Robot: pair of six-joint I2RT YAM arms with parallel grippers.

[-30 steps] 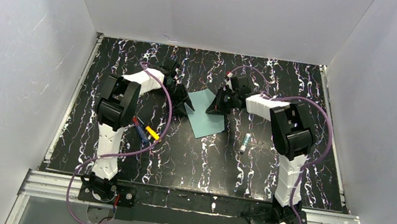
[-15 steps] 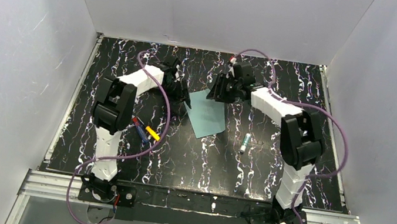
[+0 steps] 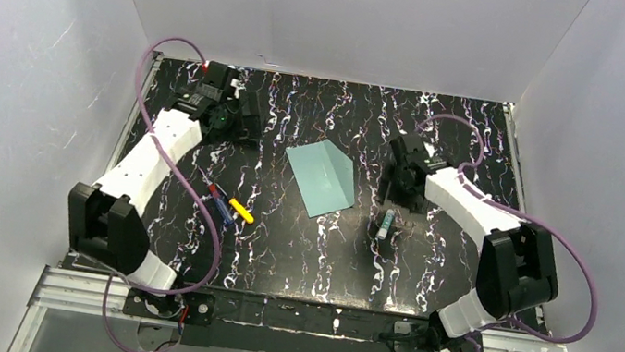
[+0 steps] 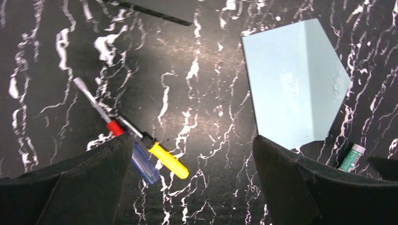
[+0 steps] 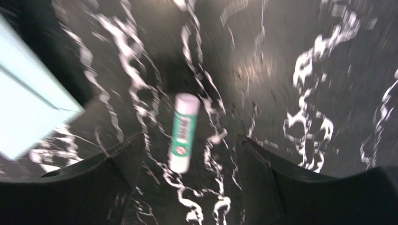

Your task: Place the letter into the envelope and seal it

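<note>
The teal envelope [image 3: 322, 178] lies flat mid-table, and its pointed flap is spread out in the left wrist view [image 4: 295, 84]. The letter is hidden or out of view. My left gripper [image 3: 241, 115] hovers at the back left, well clear of the envelope, and stands open [image 4: 191, 140] with nothing between its fingers. To the right of the envelope my right gripper [image 3: 403, 192] is also open [image 5: 190, 138]. It hangs above a green-and-white glue stick [image 5: 183, 133] that lies on the table [image 3: 387, 222].
Two screwdrivers [image 3: 228, 205] lie left of the envelope, one with a yellow [image 4: 169, 161] handle and one with a blue [image 4: 142, 161] and red handle. The table [image 3: 296, 258] is black marble-patterned. White walls close in the left, back and right sides, and a metal rail runs along the near edge.
Both grippers have left the envelope and opened. The left arm swung out to the back left. The right arm moved right and nearer, over the glue stick. The envelope stays put.
</note>
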